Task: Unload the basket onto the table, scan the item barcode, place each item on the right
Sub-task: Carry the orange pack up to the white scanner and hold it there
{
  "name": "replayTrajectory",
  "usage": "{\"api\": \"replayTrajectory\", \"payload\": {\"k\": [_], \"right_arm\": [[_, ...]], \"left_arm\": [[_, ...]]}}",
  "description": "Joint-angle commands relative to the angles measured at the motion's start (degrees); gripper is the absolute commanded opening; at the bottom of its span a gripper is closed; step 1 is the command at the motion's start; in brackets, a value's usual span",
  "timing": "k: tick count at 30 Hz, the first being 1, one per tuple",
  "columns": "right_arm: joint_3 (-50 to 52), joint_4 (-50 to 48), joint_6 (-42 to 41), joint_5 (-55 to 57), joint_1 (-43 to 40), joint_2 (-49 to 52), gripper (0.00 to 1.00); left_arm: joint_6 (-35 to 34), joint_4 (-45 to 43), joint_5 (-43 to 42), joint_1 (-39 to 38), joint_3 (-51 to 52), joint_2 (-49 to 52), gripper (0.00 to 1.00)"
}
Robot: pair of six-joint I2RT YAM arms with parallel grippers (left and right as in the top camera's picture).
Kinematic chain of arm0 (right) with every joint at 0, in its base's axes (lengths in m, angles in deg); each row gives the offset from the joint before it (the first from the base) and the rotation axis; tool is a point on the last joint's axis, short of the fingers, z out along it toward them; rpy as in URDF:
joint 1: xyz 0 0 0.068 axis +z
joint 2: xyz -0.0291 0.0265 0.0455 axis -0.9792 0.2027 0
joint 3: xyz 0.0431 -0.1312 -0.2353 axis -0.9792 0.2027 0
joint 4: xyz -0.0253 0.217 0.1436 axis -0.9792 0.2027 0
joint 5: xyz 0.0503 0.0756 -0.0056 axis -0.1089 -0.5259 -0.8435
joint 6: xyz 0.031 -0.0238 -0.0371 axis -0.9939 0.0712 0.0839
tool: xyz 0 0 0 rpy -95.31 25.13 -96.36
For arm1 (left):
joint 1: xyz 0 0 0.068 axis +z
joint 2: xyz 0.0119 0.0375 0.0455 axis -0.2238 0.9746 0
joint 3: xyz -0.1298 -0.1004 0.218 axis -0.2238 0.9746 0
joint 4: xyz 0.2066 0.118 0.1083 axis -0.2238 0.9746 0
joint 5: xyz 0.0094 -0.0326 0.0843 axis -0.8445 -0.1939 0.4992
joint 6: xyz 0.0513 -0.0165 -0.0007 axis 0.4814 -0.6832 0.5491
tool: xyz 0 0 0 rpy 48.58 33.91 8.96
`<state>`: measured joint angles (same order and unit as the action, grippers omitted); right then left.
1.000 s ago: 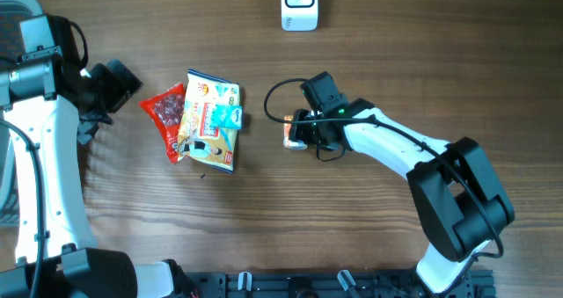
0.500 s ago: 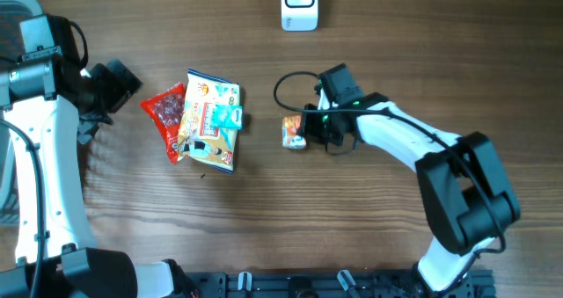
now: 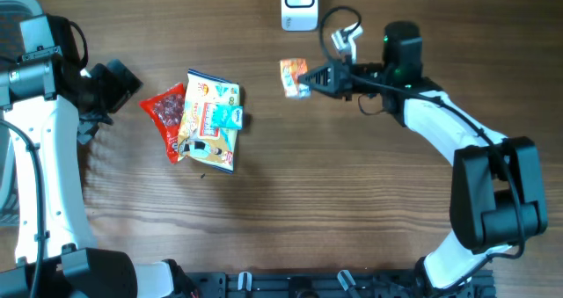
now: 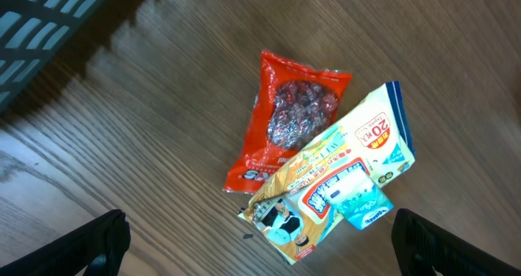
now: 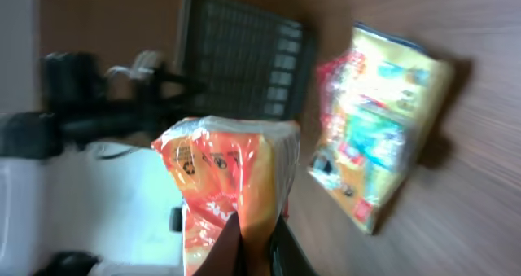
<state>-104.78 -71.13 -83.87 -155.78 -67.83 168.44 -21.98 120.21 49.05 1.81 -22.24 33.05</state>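
Orange packet (image 3: 293,76): pinched at one edge by right gripper (image 3: 310,80), near scanner (image 3: 299,6). Risk: thin hold slips or twists, turning barcode away. Left gripper (image 3: 123,85): wide, empty.

the scanner (image 3: 299,5) stands at the middle of the desk's (image 3: 352,210) far edge. just before it, the small packet (image 3: 291,76) sits pinched in the right gripper (image 3: 310,78), which comes in from the right. nearer the left edge, the large bag (image 3: 211,122) overlaps the right side of a smaller pouch (image 3: 163,113).
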Motion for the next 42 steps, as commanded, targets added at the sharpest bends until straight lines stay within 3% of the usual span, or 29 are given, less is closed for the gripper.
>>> {"api": "replayTrajectory", "payload": {"k": [1, 5, 15, 37, 42], "right_arm": [[-0.22, -12.61, -17.57, -7.74, -1.42, -1.25, 0.04], [-0.22, -24.81, -28.72, -7.89, -2.23, -1.25, 0.04], [-0.22, -25.29, -29.27, -7.82, -2.32, -0.72, 0.04], [-0.22, -24.63, -23.30, -2.14, -2.32, -0.72, 0.04], [-0.22, -18.05, -15.02, 3.74, -2.29, -0.72, 0.04]], "left_arm": [[-0.50, -0.07, -0.46, 0.17, 0.00, 0.13, 1.00], [-0.50, -0.07, -0.46, 0.17, 0.00, 0.13, 1.00], [-0.50, -0.07, -0.46, 0.17, 0.00, 0.13, 1.00], [-0.50, -0.07, -0.46, 0.17, 0.00, 0.13, 1.00], [-0.50, -0.07, -0.46, 0.17, 0.00, 0.13, 1.00]]}}
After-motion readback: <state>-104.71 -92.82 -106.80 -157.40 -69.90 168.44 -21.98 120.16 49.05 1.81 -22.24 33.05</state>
